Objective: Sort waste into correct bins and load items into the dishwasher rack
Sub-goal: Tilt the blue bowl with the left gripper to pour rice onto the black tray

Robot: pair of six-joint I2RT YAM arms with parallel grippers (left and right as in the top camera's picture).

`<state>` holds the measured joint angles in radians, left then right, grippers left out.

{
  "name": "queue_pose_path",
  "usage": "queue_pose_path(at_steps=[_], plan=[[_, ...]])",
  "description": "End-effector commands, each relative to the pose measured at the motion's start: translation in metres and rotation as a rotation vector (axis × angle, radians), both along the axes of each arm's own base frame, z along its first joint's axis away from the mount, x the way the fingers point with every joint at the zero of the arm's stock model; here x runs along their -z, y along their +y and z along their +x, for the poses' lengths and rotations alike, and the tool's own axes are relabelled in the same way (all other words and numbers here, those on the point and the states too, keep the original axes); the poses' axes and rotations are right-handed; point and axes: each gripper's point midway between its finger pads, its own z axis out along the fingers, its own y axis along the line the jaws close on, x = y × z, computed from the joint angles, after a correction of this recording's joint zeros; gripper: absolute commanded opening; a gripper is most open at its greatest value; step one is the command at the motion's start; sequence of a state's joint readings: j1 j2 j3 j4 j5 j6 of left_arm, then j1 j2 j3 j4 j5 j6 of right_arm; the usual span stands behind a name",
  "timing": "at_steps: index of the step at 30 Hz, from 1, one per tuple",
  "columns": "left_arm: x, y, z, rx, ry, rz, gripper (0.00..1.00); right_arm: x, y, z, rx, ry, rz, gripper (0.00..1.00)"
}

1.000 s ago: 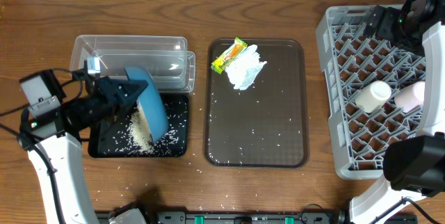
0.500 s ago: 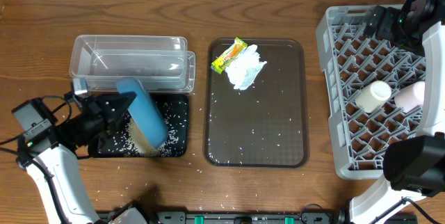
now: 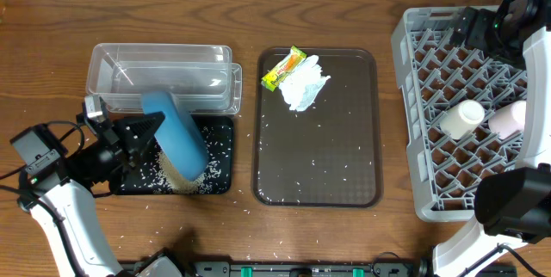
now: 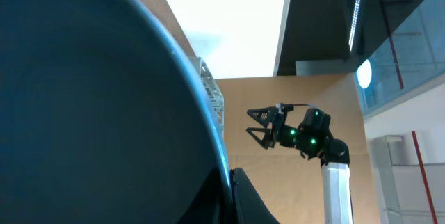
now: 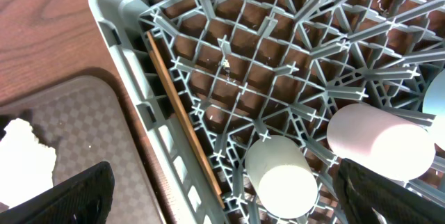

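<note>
My left gripper [image 3: 145, 132] is shut on the rim of the large blue bowl [image 3: 176, 135] and holds it tilted on edge over the black tray [image 3: 219, 169]. A heap of white rice [image 3: 175, 171] lies in that tray under the bowl. The bowl fills the left half of the left wrist view [image 4: 90, 113]. The clear tub [image 3: 164, 77] stands just behind. The tissue [image 3: 303, 85] and snack wrapper [image 3: 284, 66] lie on the brown tray [image 3: 318, 156]. My right gripper [image 5: 229, 210] is open and empty above the grey rack [image 3: 411, 122], which holds the white cup [image 5: 281, 179], pink cup [image 5: 379, 144] and chopsticks [image 5: 184, 113].
Loose rice grains are scattered on the brown tray and on the wooden table around the black tray. The rack takes up the right side of the table. The right arm [image 3: 516, 19] reaches over the rack's far corner.
My left arm has pulled back to the left and toward the near edge, and the tilted bowl has shifted slightly left over the black tray. The right arm has not moved.
</note>
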<state>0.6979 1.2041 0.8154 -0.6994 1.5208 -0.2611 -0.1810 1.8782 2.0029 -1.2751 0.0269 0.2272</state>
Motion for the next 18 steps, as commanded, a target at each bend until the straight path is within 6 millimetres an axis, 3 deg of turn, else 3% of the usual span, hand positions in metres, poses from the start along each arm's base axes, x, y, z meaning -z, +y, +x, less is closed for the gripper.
queue_pose_path(at_steps=[1, 15, 18], plan=[[-0.0084, 0.0012, -0.0047, -0.004, 0.006, -0.07, 0.06, 0.0012, -0.0024, 0.0004, 0.016, 0.003, -0.004, 0.99], [-0.0101, 0.0048, -0.0015, -0.002, -0.079, 0.007, 0.06, 0.0012, -0.0024, 0.0004, 0.016, 0.003, -0.004, 0.99], [-0.009, -0.0017, -0.0088, -0.006, 0.02, -0.082, 0.06, 0.0012, -0.0024, 0.0004, 0.016, 0.003, -0.004, 0.99]])
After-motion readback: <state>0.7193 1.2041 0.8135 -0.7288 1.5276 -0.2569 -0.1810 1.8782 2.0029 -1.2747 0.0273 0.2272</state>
